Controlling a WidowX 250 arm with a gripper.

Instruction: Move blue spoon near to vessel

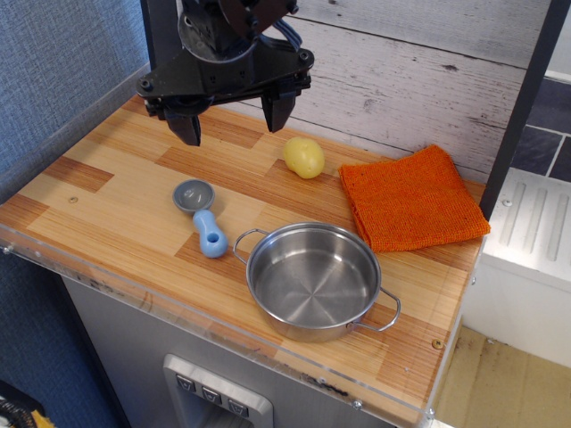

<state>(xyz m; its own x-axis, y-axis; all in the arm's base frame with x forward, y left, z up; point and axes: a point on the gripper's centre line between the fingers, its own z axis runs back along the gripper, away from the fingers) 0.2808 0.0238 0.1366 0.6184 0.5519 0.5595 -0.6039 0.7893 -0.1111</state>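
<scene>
Black gripper hangs above the wooden table's back edge, fingers spread wide, empty. Small blue-handled toy spoon w/ grey bowl lies just beside the shiny round steel vessel, handle near its loop. Risk: a descent could nudge the yellow potato-like lump or knock the spoon away. Count: 1 spoon, 1 vessel, 1 lump, 1 orange cloth.

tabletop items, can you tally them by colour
blue and grey: 1, the blue spoon
silver: 1, the vessel
yellow: 1, the potato-like lump
orange: 1, the folded cloth
total: 4
</scene>
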